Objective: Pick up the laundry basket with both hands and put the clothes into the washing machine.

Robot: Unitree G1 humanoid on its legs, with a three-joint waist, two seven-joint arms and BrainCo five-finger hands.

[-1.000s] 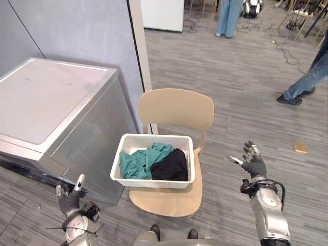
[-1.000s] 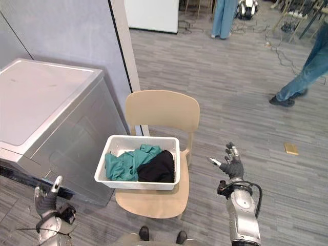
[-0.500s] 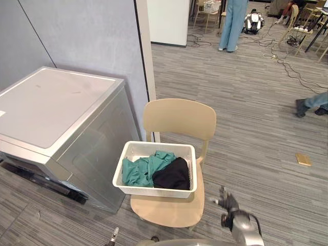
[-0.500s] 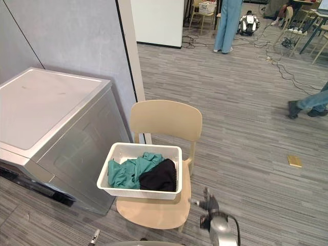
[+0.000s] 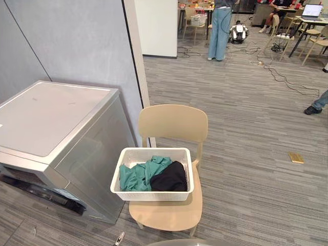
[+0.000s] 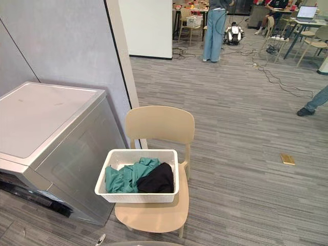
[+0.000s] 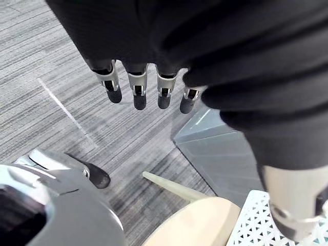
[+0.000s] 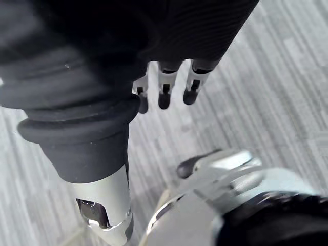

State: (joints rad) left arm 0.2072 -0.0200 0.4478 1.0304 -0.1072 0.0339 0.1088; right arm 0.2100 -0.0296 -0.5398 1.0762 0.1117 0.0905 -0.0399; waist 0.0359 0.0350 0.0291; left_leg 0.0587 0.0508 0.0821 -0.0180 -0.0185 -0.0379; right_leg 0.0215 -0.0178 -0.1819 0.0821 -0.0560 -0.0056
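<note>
Well, both arms have come down since a second ago: the hands that were raised on either side of the chair now hang low. The left hand (image 7: 137,84) points its fingers straight at the grey floor (image 7: 56,61), relaxed and holding nothing. Its wrist view catches a corner of the white laundry basket (image 7: 248,225) at the lower right, with the chair (image 7: 192,225) seat next to it. The right hand (image 8: 165,84) hangs the same way, fingers loose and empty.

The head camera has tilted up as well, so the whole scene has shifted in frame; I don't read that as anything on the chair moving. From the head, the basket sits on the seat at lower centre with the teal and black clothes (image 5: 148,175) inside. The washing machine (image 5: 46,115) stands just beside it at left.

My judgement: the lift hasn't started. I'd need to bring both hands back up to the basket's two ends before anything else.
</note>
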